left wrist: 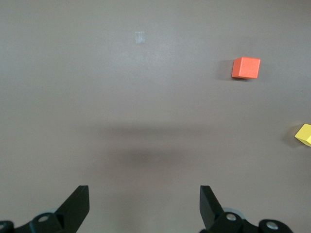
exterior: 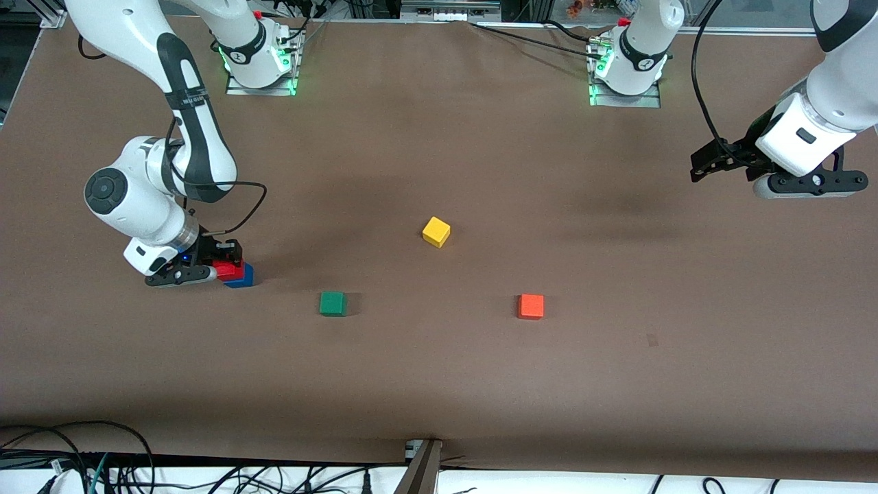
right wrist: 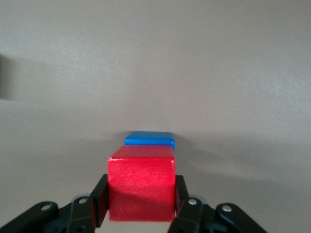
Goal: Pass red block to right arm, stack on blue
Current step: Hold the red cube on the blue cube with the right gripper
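now right pincer (right wrist: pixel 141 213) grips cubic red block (right wrist: pixel 141 187).

Right gripper (exterior: pixel 221 266) low at the right arm's end, fingers clamped on a load; left gripper (exterior: pixel 713 161) raised, fingers spread, arm waiting.

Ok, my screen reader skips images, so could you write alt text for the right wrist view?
The right end effector grips a small bright red cube between its black fingers, poised over a small blue cube on the plain brown table.
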`<state>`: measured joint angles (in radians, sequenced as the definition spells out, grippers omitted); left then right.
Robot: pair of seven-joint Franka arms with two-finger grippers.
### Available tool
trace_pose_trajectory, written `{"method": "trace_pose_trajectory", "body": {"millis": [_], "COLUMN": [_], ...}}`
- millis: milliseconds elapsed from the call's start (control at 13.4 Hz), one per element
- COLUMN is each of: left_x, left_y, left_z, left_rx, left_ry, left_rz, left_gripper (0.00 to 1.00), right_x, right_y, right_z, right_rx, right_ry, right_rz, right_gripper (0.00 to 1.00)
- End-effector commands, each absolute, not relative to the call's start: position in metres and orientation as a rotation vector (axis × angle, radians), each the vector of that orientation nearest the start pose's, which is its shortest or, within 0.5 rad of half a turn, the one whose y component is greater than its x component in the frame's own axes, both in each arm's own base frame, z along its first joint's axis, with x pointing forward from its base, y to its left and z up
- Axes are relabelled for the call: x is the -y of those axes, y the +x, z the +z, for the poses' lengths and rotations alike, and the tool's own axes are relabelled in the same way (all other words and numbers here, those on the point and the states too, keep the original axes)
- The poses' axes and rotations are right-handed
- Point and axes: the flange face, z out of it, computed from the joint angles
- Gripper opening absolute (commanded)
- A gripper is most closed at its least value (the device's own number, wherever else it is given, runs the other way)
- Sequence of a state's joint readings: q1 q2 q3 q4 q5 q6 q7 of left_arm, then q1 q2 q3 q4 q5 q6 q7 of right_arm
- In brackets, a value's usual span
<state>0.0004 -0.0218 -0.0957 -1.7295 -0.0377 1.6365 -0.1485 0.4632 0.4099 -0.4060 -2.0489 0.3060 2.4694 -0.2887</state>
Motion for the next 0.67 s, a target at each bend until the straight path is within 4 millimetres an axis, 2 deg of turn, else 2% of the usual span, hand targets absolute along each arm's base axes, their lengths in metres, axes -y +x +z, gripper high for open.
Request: {"method": "trace_pose_trajectory", "body": {"millis": [0,595], "left_x": [0.0560,0.0584], "left_y": [0.5469,0.5464], "left_z": [0.5724,0.5728], "left_rx": [0.073,0.067], "left_ry": [-3.179,-3.177], "left_rz": [0.125,0.128], "left_gripper": [1.00,1.00], "right_x": [-0.0423,-0.0411], "right_y": [0.6035,0.6066], "right_z": [0.2590,0.2554], "right_rx": [0.216,0.215], "right_ry": [-3.108,-3.114], "right_rz": [-0.120,-0.117], "right_gripper": [0.00,0.00]}}
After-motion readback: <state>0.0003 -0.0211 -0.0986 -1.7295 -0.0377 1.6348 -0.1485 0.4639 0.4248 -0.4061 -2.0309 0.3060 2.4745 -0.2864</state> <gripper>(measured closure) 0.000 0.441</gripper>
